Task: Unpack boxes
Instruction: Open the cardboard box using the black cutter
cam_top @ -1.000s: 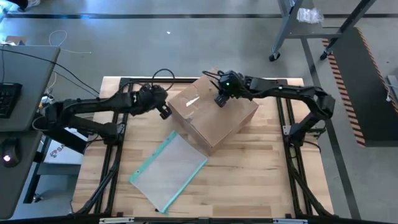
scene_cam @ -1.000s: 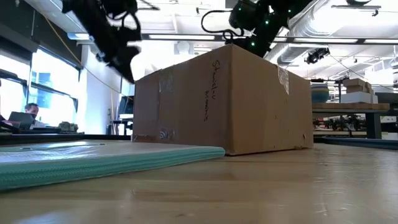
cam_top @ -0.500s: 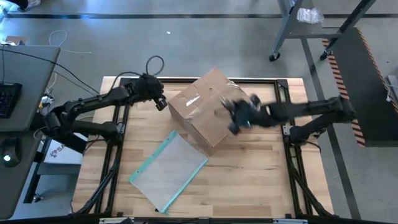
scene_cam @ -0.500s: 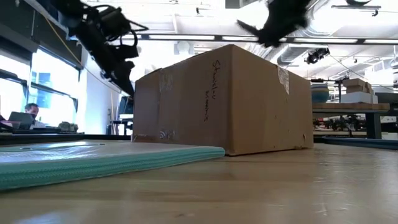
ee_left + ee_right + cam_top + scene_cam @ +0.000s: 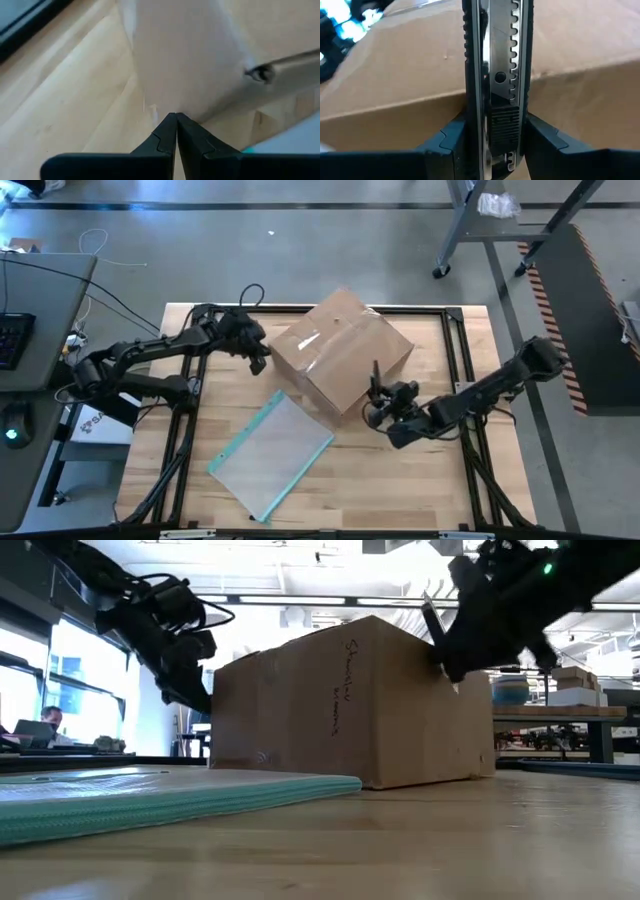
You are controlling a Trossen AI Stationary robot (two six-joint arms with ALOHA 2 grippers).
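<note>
**Box sealed on tabletop; right jaws holding a knife beside it**

The box is sitting near the middle of the tabletop, toward its far edge, turned at an angle to the frame. Its flaps are lying shut, and clear tape is running along the top seam. In the low view the box is standing flat on its base, with handwriting showing on the near face.

The right gripper is hanging just beside the box's near right corner, up near the height of its top edge. Its jaws are clamping a utility knife at a narrow spread, the fingers pressing on either side of the handle. The knife is pointing up along the box wall, its tip standing close against the cardboard; whether it is touching cannot be told. In the low view this gripper is showing at the box's right upper edge.

The left gripper is sitting at the box's left side, just beside the wall. Its jaws are pressed fully together, holding nothing, as the left wrist view shows at the fingertips.

A clear pouch with a teal edge is lying flat on the tabletop in front of the box, its far corner close to the box's near side.

A person is sitting in the room beyond, at the low view's left.
</note>
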